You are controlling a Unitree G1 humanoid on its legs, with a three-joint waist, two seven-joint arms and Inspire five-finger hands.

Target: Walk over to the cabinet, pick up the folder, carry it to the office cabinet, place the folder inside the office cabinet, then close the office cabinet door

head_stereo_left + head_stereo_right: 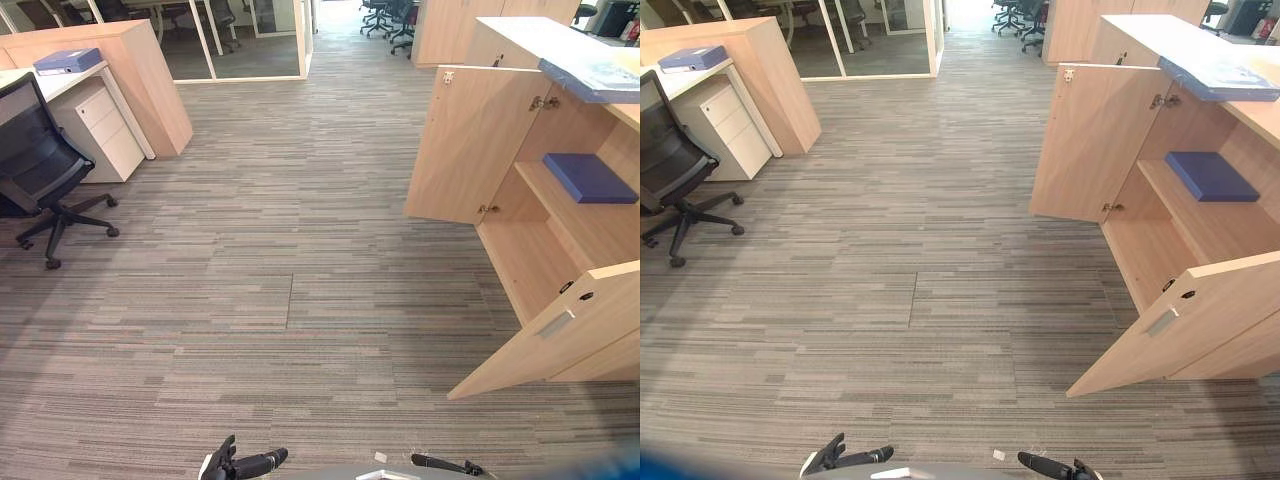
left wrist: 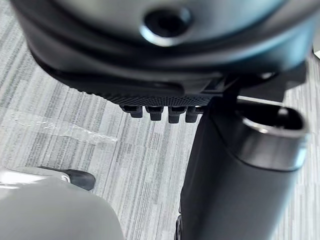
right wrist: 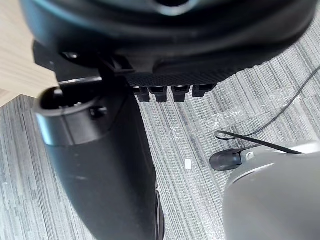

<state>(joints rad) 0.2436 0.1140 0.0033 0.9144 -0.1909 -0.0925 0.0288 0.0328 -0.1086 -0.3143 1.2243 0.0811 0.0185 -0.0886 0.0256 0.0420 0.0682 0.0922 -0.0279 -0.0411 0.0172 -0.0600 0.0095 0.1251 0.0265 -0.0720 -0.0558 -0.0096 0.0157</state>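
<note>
This is an office, shown by the grey striped carpet (image 1: 250,300), a black swivel chair (image 1: 40,170) beside a tabletop (image 1: 60,85) with a drawer unit (image 1: 100,130), glass partitions (image 1: 250,40) and a wooden cabinet (image 1: 470,140).

The dark right hand (image 3: 170,60) hangs over a grey striped carpet floor (image 3: 190,210), its thumb (image 3: 100,165) jutting beside a row of fingertips (image 3: 172,92), holding nothing. A strip of clear tape (image 3: 240,114) and a small white scrap (image 3: 188,163) lie on the carpet, and a pale wooden panel (image 3: 15,55) shows past the hand.
</note>
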